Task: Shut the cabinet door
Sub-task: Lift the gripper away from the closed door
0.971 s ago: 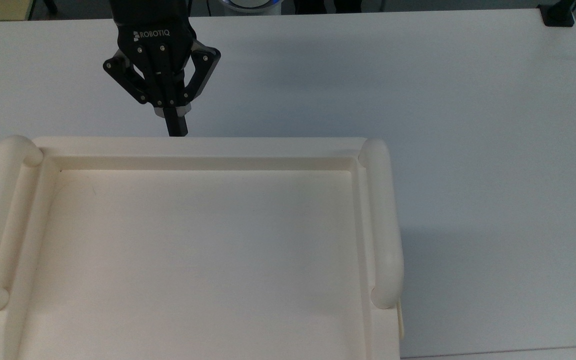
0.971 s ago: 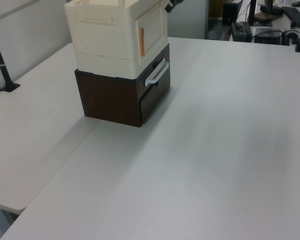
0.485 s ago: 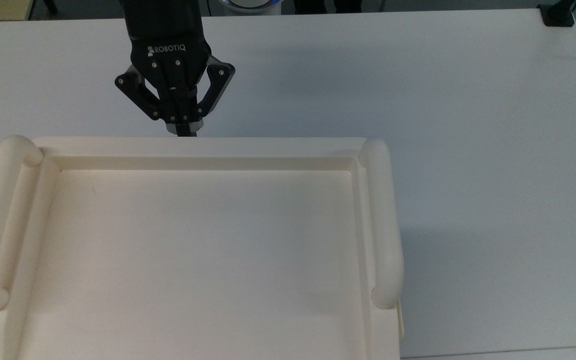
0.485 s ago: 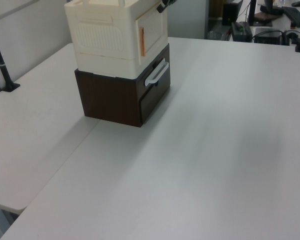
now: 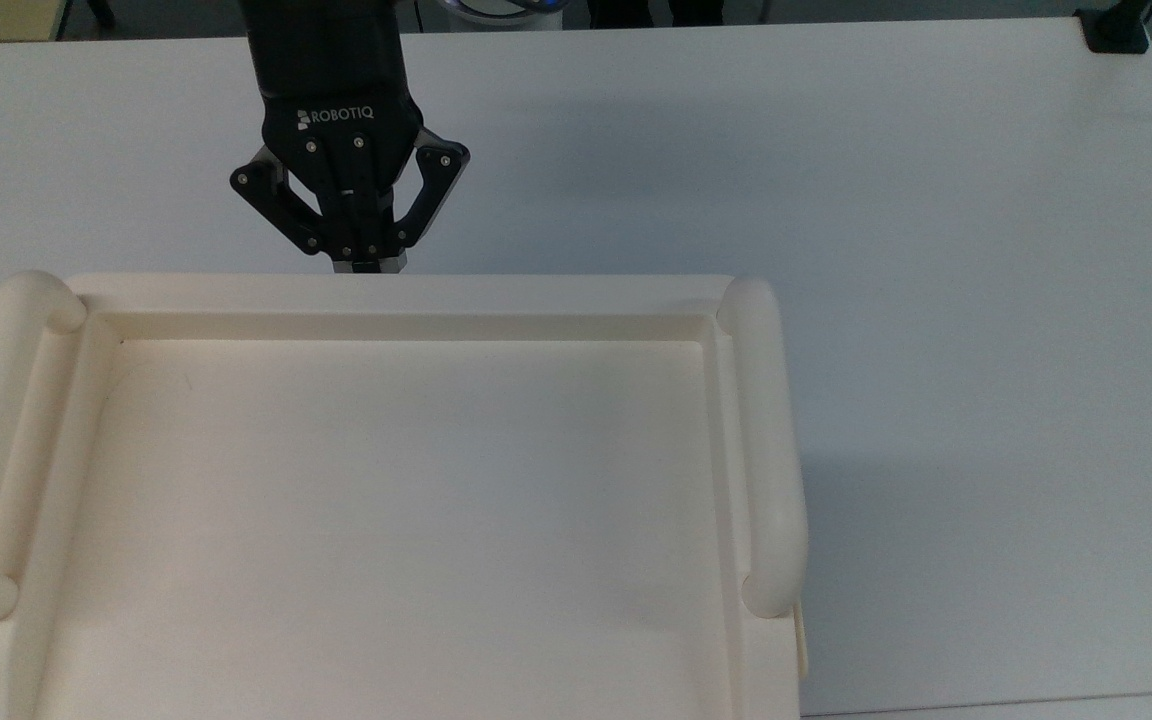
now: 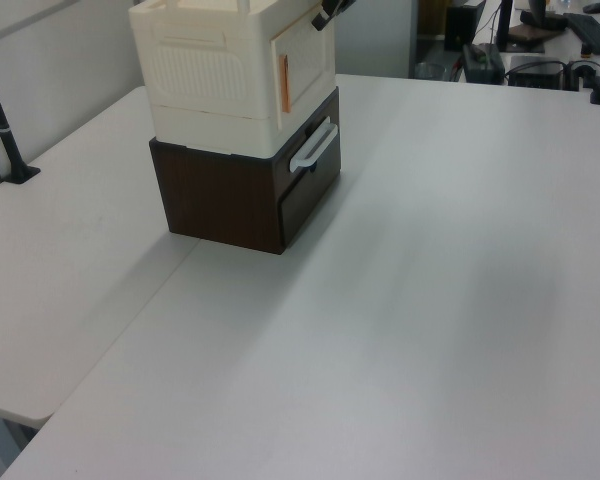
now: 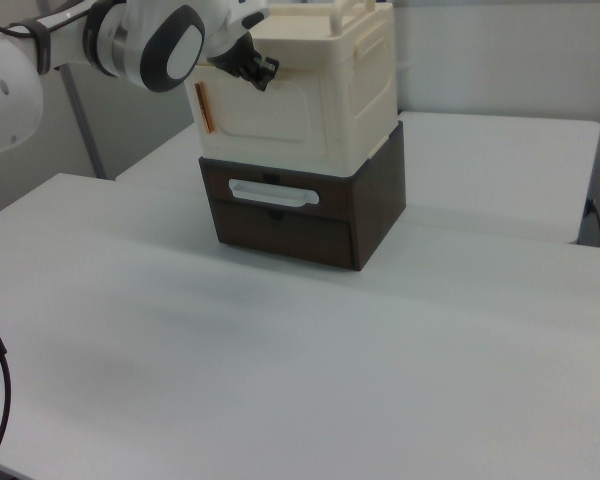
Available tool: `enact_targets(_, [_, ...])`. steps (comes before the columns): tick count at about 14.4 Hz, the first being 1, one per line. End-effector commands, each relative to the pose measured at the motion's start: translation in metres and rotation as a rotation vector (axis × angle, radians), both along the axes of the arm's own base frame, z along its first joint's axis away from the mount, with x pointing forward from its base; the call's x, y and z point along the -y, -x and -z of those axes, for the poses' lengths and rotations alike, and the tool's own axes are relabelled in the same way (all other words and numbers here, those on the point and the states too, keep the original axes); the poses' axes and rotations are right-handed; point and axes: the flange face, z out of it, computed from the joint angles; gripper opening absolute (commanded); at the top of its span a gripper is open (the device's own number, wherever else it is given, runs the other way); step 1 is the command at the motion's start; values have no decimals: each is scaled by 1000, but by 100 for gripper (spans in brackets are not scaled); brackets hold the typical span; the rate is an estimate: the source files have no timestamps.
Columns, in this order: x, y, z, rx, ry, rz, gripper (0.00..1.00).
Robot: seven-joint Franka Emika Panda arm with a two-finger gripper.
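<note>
Since the earlier top view, the end effector (image 5: 366, 264) has advanced to the cabinet (image 5: 386, 295) rim, fingers together. In the left view, the cabinet door (image 6: 302, 52) lies flush. In the right view, the cabinet tops a brown drawer unit (image 7: 300, 215) on the desk (image 7: 310, 380).

A dark brown drawer unit (image 7: 300, 215) stands on a white table (image 6: 430, 300), with a pale curved handle (image 7: 270, 193) across its upper drawer front. In the left view, the unit sits toward ten o'clock on the table, and a black clamp mount (image 6: 15, 165) grips the table edge at nine o'clock. Dark office equipment (image 6: 480, 60) shows near one o'clock beyond the table.
</note>
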Motion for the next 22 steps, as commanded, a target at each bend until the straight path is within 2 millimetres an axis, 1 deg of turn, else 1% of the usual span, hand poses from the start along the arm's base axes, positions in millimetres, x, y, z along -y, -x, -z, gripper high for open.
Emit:
enact_targets(1, [-5,-5,-1,89,50,-34,0])
enact_targets(5, [-4,-7,4,92,86,-67,0])
enact_targets(7, [-1,-4,1,95,99,-81,0])
enact_targets(8, [-1,-3,3,83,104,-89,0])
enact_targets(9, [0,3,11,37,110,-99,0])
enact_targets(10, [0,8,16,-8,109,-109,0])
enact_targets(12, [3,26,17,-129,111,-138,0])
enact_targets(15, [-2,42,32,-321,145,-185,0])
enact_targets(17, [0,59,30,-425,160,-202,0])
enact_targets(19, [3,80,21,-520,159,-215,0])
enact_targets(20, [8,89,18,-554,168,-213,0])
enact_targets(21, [7,96,15,-585,185,-209,0])
enact_targets(22, [10,108,11,-638,195,-155,0])
